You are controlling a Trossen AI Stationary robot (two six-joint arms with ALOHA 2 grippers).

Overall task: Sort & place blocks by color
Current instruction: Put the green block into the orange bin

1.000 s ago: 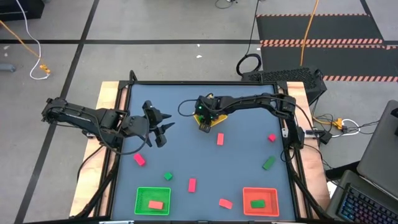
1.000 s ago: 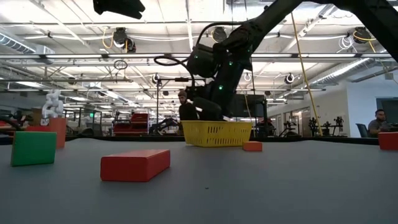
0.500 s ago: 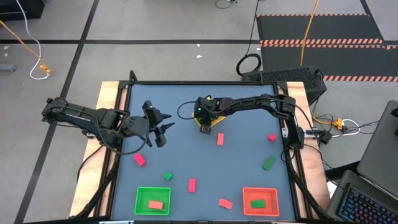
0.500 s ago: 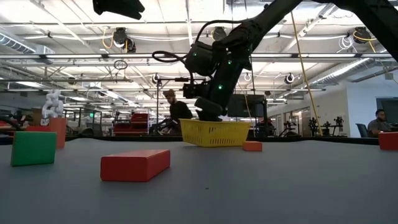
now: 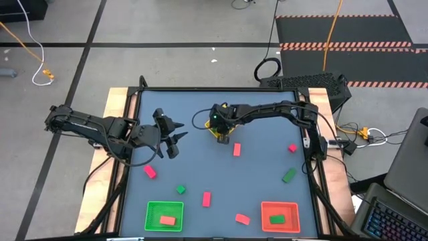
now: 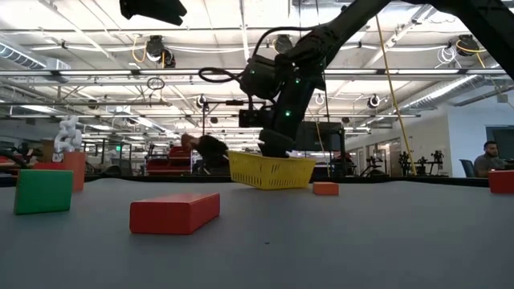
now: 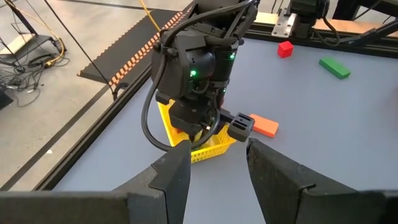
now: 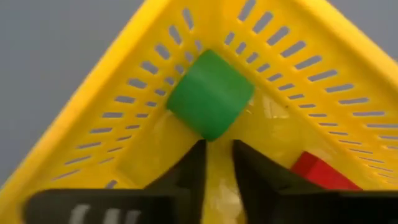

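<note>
My right gripper (image 5: 221,136) stands over the yellow mesh basket (image 6: 271,170) at the table's middle far part and has its fingers a little apart inside it. Inside the basket lie a green block (image 8: 210,93) and a red block (image 8: 323,171). Loose blocks lie on the table: red (image 5: 150,172), green (image 5: 180,190), red (image 5: 206,198), salmon (image 5: 242,218), salmon-red (image 5: 237,150), red (image 5: 292,148), green (image 5: 289,175). My left gripper (image 5: 175,137) waits open left of the basket, above the table. My right gripper has both fingers inside the yellow basket, over its floor, with no wall between them. It comes from above, pointing down. In the low view the basket sits tilted, its left side raised and its right bottom edge (image 6: 305,187) low by the table.
A green basket (image 5: 151,215) with a salmon block and a red basket (image 5: 294,215) with a green block stand at the near edge. A green cube (image 6: 43,190) and a red bar (image 6: 175,213) lie close to the low camera. People move in the room beyond.
My right gripper has drawn slightly toward the table's left with the yellow basket. The basket stood flat before; now it is tipped, one side raised, and shifted a little left. The left arm has kept still.
</note>
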